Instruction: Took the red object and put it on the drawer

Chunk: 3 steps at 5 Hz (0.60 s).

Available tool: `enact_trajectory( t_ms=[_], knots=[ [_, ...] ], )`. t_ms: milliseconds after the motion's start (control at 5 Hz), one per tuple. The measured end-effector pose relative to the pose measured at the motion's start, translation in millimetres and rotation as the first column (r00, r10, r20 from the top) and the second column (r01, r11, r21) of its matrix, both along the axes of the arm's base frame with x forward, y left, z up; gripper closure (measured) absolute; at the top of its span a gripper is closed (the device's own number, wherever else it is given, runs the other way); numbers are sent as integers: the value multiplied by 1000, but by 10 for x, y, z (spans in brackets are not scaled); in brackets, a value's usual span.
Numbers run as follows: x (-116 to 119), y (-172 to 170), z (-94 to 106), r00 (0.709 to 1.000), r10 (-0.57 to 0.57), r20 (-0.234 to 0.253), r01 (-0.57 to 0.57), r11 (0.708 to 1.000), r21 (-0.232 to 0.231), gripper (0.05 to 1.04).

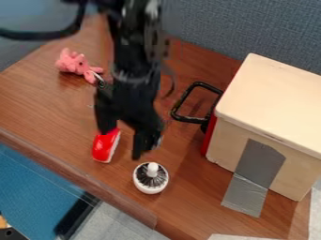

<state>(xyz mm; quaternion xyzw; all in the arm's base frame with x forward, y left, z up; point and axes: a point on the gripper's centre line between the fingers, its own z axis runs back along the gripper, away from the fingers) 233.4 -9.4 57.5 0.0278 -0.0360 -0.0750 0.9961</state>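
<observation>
Hanging with fingers (141, 144) spread by red object (104, 147); might drop it after catching only far end, or bump brush (150, 186) at right if off-centre.

Toy (74, 63): pink, lies at upper left on bench (47, 105). Round item (150, 188): white, dark-topped, white-knobbed, near bench's front edge. Partition (216, 30): grey-blue, behind.

Matte black arm, black cable
</observation>
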Motion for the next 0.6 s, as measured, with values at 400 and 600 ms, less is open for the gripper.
enact_trajectory(
  t_ms=[400,600],
  knots=[
    [74,330,-69,993,110,41,-112,993,43,83],
    [93,434,-153,987,157,35,-158,987,33,83]
  ],
)
